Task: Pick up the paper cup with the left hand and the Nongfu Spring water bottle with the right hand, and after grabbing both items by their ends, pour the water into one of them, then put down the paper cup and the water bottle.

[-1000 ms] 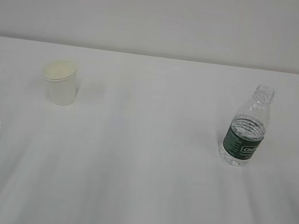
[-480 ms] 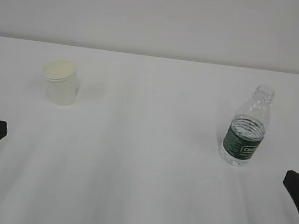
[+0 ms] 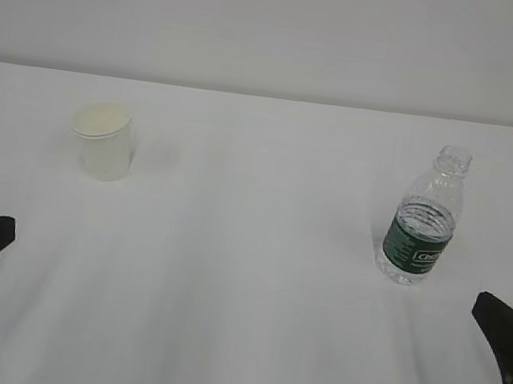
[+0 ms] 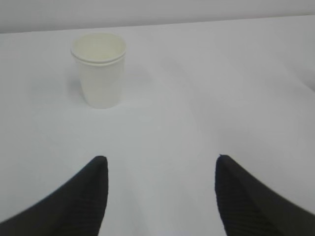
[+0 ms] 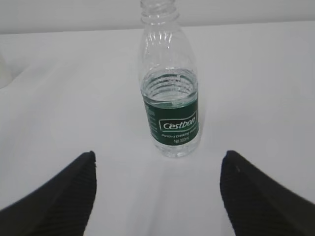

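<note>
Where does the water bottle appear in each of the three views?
Exterior view: water bottle right of centre, standing upright on the white table.
Left wrist view: not in it; only the paper cup shows.
Right wrist view: bottle at centre, ahead of the open right hand.
Shared landmark: the dark green label.
</note>
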Controlling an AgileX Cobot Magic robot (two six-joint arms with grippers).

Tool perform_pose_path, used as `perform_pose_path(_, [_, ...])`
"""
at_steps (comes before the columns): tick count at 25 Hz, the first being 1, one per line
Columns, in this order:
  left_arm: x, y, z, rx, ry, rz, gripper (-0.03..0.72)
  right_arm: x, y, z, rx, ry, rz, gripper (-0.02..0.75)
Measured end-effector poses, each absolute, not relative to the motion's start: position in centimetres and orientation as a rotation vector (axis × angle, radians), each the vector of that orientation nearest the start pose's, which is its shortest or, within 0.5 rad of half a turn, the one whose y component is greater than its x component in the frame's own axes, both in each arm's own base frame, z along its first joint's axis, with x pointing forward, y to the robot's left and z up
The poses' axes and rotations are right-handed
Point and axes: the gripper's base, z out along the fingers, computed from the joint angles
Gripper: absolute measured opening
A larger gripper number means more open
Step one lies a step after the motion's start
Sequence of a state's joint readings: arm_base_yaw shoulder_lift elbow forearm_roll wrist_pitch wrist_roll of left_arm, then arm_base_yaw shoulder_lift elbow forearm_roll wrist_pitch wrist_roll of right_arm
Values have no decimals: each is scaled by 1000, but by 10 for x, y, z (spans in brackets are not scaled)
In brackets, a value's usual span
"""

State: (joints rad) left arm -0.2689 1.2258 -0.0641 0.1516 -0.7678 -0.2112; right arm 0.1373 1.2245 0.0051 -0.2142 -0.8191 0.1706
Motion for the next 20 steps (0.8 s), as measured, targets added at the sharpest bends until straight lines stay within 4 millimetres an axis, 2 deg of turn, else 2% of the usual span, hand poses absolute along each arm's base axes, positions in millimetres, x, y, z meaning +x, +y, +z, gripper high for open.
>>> perform_pose_path(15, [173,-62,141,255,1838,-410,486,154,38,143,-302,1877,228,587])
perform_pose_path(20, [175,-63,126,260,1907,-406,486,159,40,138,-312,1843,236,587])
